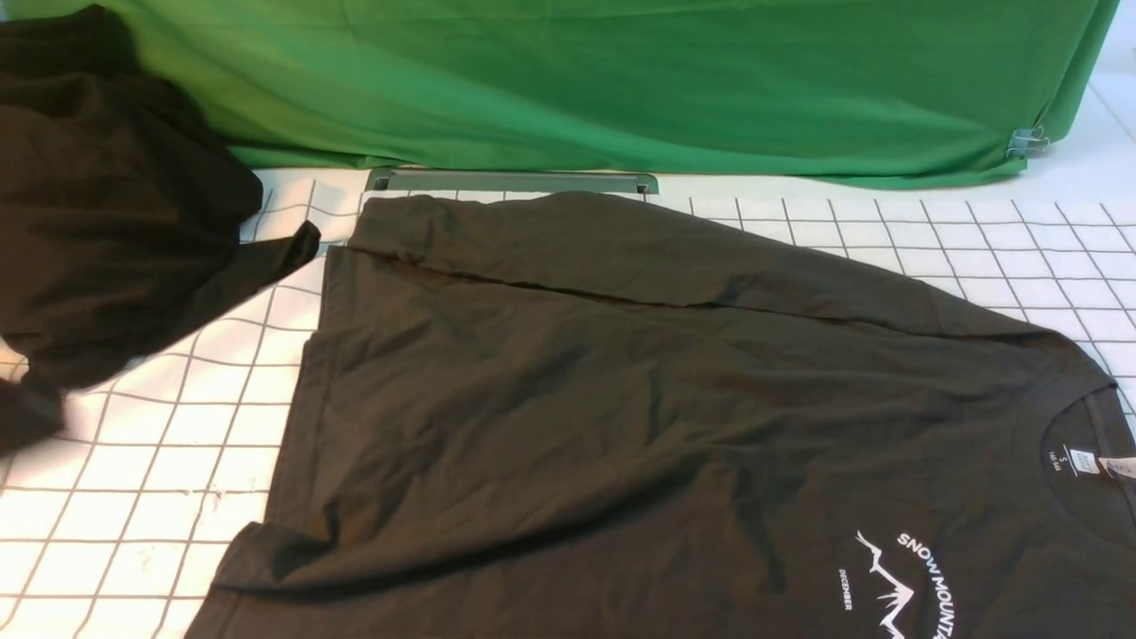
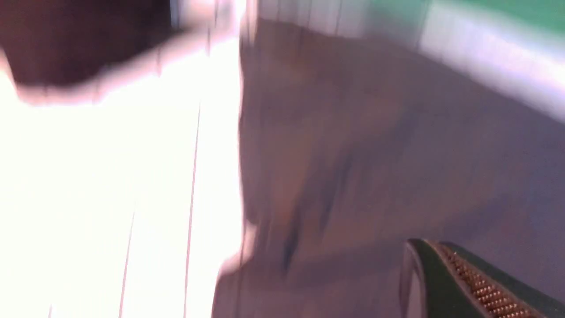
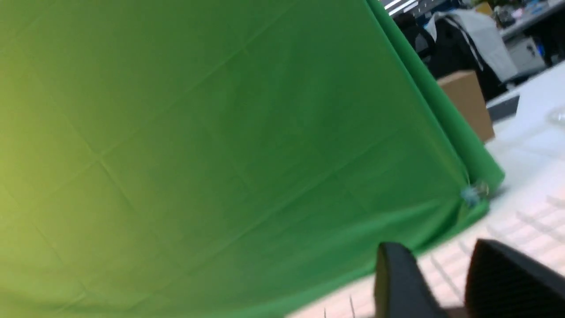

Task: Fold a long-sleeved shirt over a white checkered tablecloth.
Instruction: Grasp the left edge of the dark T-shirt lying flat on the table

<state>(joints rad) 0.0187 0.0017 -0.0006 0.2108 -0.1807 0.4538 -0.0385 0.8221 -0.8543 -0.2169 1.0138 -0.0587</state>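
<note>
Dark brown-black soft cotton long-sleeved shirt (image 1: 550, 382) lies on the white grid-checked tablecloth (image 1: 222, 426). Likely limp, light; pinch hem or cuff edges. Left gripper (image 2: 430, 243) closed, empty; right gripper (image 3: 435, 251) parted, empty.

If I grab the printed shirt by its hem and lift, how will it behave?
The shirt will probably hang limp, given its soft wrinkles. The far sleeve, folded along the body, may swing loose. Breakage seems unlikely, since it looks like plain cloth.

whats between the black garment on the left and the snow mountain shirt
Bare white checkered tablecloth lies between the black garment and the shirt, in the front view.
</note>
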